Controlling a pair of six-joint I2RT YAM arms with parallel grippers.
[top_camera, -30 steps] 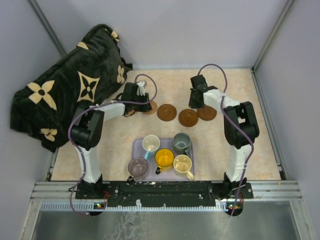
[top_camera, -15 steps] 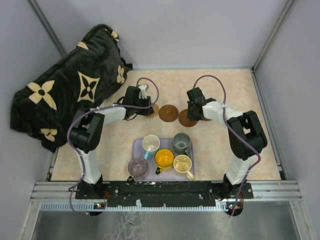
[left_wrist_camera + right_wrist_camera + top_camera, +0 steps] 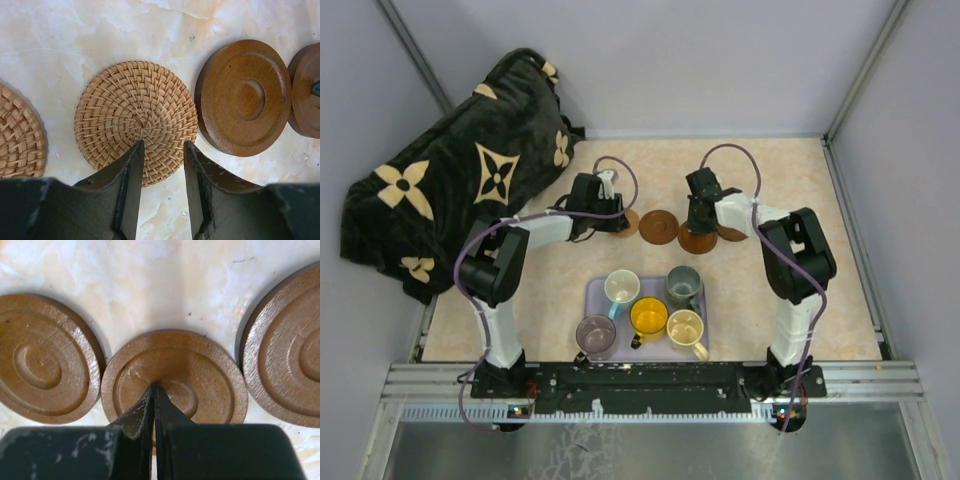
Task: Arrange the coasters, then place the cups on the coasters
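Five coasters lie in a row at the back of the table. The left wrist view shows two woven tan ones (image 3: 136, 110) (image 3: 17, 135) and two brown wooden ones (image 3: 245, 97). My left gripper (image 3: 162, 149) is open over the near edge of the middle woven coaster, holding nothing. My right gripper (image 3: 153, 388) is shut, its tips pressed on the middle brown coaster (image 3: 200, 370), between two other brown coasters (image 3: 45, 360) (image 3: 290, 350). The cups stand on the lavender tray (image 3: 595, 295): white (image 3: 621, 287), grey-green (image 3: 684, 285), yellow (image 3: 648, 317), cream (image 3: 685, 328), purple (image 3: 596, 334).
A black blanket with tan flowers (image 3: 460, 180) is heaped at the back left, close to my left arm. Grey walls close off the back and both sides. A metal rail (image 3: 650, 382) runs along the near edge.
My right gripper has moved left and come down onto the middle brown coaster. My left gripper shifted slightly right over the woven coaster and then stayed.
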